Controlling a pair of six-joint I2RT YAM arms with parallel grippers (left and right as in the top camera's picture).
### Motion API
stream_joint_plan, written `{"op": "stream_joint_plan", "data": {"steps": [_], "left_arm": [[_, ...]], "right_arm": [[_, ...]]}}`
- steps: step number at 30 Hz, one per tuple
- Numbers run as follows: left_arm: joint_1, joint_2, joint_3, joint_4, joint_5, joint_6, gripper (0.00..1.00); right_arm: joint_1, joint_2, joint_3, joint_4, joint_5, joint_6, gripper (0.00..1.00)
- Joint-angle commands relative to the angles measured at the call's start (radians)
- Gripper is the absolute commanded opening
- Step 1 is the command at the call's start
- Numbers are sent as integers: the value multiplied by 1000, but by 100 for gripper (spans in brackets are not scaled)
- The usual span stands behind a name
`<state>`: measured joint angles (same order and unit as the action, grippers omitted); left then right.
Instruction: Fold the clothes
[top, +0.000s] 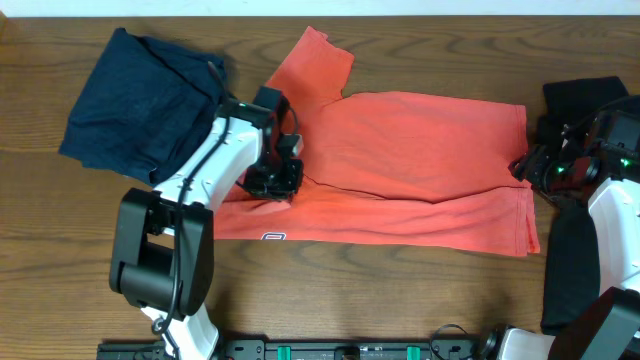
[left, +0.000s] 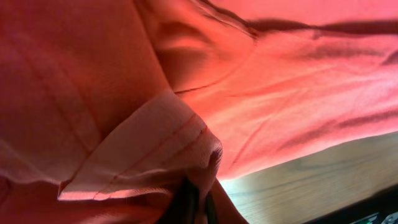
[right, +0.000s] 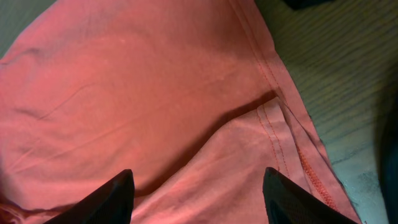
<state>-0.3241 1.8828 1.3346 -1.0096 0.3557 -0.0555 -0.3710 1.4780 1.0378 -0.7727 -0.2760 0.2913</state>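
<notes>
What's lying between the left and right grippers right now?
Only the red T-shirt, spread from the left gripper to the right gripper; nothing else on it, per the overhead view.

Bare counter (top: 400, 290) strip nr front edge, below red T-shirt (top: 420, 150): free lane. Navy garment (top: 140, 105) blocks far-left corner; black garment (top: 585, 92) crowds right side.

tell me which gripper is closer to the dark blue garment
Left. The left gripper pinches the red shirt just beside the dark blue garment; the right gripper is open over the shirt's opposite end.
</notes>
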Motion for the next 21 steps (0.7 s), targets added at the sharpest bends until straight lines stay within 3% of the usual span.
{"op": "stream_joint_plan", "data": {"steps": [1,3,6,15,21], "left_arm": [[-16,-13,-16,-3,-10,-5,13],[-19,-13,-20,-4,-10,-5,25],[-19,-13,-20,-15,-10,-5,32],[52,-44,17,-29,-27,-6,33],[115,-49,8,53,-82,-6,34]], "right_arm": [[12,0,13,0,7,-16,65],[12,0,13,0,7,-16,65],[12,0,13,0,7,-16,68],[12,0,13,0,7,-16,70],[12,0,13,3,7,-16,70]]}}
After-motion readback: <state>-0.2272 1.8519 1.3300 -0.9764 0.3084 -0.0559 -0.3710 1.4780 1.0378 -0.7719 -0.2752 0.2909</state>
